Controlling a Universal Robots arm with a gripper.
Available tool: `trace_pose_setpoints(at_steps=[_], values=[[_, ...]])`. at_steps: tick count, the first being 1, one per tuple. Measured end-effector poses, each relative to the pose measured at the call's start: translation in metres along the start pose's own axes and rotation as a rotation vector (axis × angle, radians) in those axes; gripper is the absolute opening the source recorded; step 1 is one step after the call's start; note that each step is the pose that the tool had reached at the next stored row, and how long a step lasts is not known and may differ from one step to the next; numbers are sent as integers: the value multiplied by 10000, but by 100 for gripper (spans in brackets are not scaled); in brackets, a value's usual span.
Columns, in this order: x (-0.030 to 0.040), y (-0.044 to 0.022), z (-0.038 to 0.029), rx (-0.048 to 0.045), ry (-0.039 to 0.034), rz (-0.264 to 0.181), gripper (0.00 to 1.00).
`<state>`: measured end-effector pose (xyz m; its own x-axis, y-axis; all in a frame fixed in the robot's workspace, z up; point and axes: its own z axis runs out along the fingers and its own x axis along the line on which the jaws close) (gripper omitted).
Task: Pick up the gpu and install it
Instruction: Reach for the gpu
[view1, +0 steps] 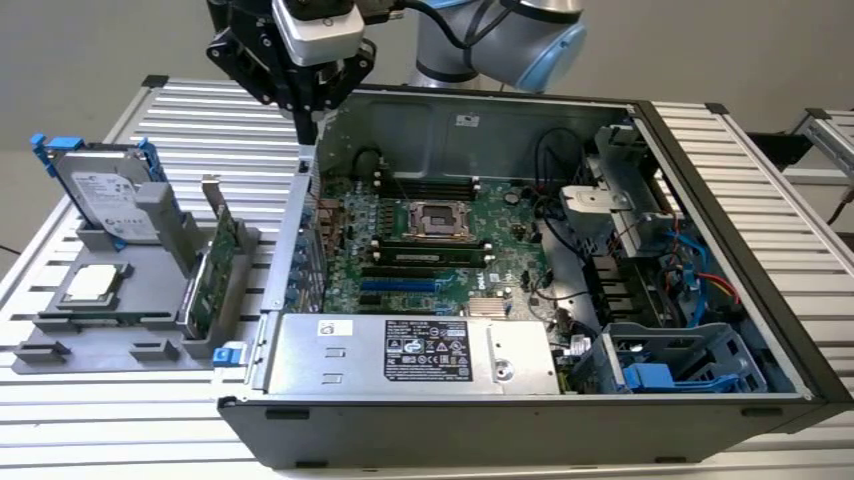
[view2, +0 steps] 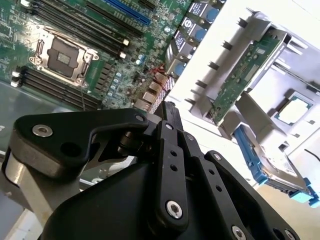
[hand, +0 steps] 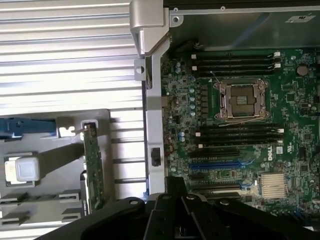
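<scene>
The gpu (view1: 214, 262) stands on edge in a grey holder (view1: 140, 350), outside the open computer case (view1: 534, 420) on the exterior view's left. Its green board shows in both wrist views (view2: 240, 80) (hand: 92, 160), and a silver bracket tops its far end. My gripper (view1: 307, 135) hangs above the far end of the case's wall nearest the holder, higher than the gpu and beyond it. The black fingers (view2: 171, 112) (hand: 175, 182) are shut together with nothing between them. Inside the case lies the motherboard (view1: 427, 240) with a blue slot (hand: 215, 164).
A silver hard drive in a blue frame (view1: 107, 190) leans in the same holder, and a square processor chip (view1: 91, 285) lies flat beside it. The case holds a power supply (view1: 400, 352), drive bays (view1: 681, 370) and cables. All of it rests on a ribbed metal table (view1: 200, 110).
</scene>
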<state>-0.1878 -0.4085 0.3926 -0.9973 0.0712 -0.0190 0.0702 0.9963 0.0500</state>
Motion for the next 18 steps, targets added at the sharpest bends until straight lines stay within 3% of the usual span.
trace_pose_setpoints(at_steps=[18], values=[[210, -47, -6, -17, 1, 1, 0]])
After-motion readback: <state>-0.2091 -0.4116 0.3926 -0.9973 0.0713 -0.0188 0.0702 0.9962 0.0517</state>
